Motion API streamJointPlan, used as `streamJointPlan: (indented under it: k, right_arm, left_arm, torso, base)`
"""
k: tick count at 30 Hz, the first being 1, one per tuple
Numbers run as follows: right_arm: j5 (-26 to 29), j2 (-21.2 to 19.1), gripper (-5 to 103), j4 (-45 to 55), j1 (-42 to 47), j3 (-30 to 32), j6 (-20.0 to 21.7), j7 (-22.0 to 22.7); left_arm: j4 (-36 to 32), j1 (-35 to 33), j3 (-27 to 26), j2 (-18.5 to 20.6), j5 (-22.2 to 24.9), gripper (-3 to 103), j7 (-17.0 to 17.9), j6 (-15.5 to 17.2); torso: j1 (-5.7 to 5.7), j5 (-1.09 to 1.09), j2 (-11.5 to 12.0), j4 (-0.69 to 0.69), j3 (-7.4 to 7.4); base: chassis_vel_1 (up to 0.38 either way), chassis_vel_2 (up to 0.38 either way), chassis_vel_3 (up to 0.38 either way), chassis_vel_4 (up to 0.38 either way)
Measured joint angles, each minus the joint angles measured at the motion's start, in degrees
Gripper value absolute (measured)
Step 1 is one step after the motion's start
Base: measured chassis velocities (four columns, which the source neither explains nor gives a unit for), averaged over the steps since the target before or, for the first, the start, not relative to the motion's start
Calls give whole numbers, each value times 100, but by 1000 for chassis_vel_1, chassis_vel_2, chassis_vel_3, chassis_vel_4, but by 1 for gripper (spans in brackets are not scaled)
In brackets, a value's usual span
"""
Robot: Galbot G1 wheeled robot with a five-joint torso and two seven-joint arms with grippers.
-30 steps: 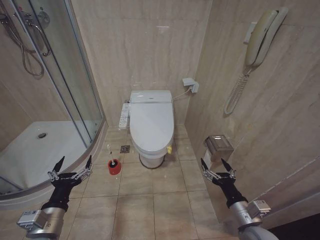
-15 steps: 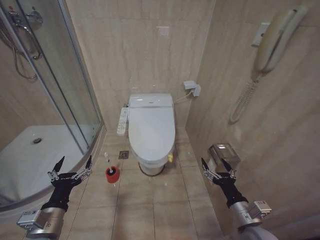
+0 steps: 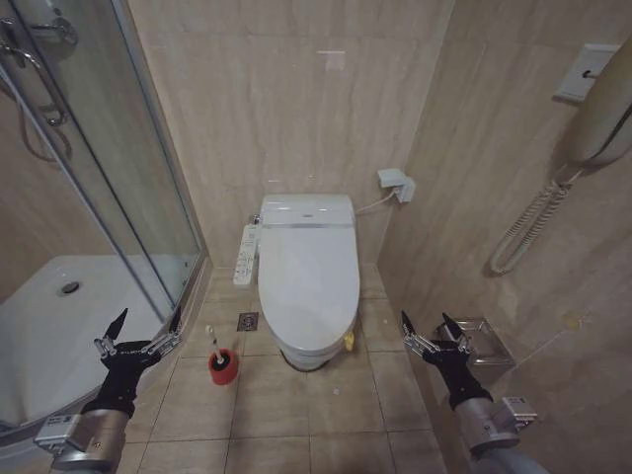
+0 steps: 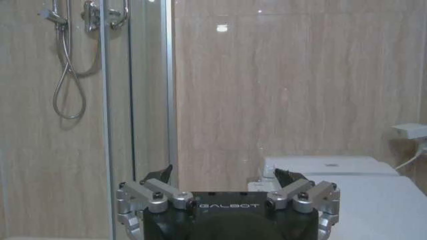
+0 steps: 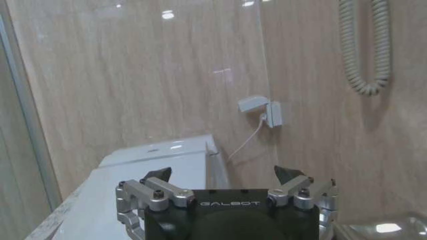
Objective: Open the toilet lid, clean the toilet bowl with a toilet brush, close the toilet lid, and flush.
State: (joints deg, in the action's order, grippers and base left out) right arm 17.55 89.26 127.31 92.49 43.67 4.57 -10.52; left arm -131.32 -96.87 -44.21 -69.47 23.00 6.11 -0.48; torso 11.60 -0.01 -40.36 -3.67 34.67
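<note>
Beige marble-look tiling covered the walls and floor of the small bathroom, and against an earlier head view the whole scene had shifted: the toilet stood larger and nearer the picture's centre and the wall telephone had slid toward the right edge, which reads as the robot driving closer, not as any object moving. Glass shower enclosure, with its white shower tray, stood to the robot's left. White toilet bowl sat against the back wall, its side button panel on the shower side. Toilet lid, glossy white, lay shut over the bowl, a small yellow ribbon at its front edge. Wall telephone with coiled cord hung on the right wall; a metal paper holder was fixed lower down. Left gripper hung low before the shower tray, fingers spread wide and holding nothing; right gripper hung low just beside the paper holder, likewise spread and empty. Toilet brush, pale handle upright in its red holder, stood on the floor between the left gripper and the bowl, touched by neither. Judged from this, the task stood at its approach: lid not yet lifted, brush not yet taken, with the nearer position bringing both within easier reach.
</note>
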Motion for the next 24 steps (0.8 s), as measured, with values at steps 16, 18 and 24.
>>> streamJointPlan:
  k: [16, 18, 24]
  right_arm:
    - [-45, 98, 100, -27, -47, 55, -90, -38]
    - [-68, 93, 100, -31, -56, 92, -69, -34]
    - [-77, 81, 100, -130, -100, 100, -36, 32]
  left_arm:
    - [0, 2, 0, 0, 0, 100, 0, 0]
    - [0, 1, 0, 0, 0, 100, 0, 0]
    - [0, 0, 0, 0, 0, 100, 0, 0]
  torso:
    - [8, 0, 1, 0, 3]
    - [5, 0, 1, -2, 3]
    - [-1, 1, -1, 1, 0]
  base:
    - [-44, 48, 41, -50]
    - [0, 0, 0, 0]
    - [13, -19, -3, 9]
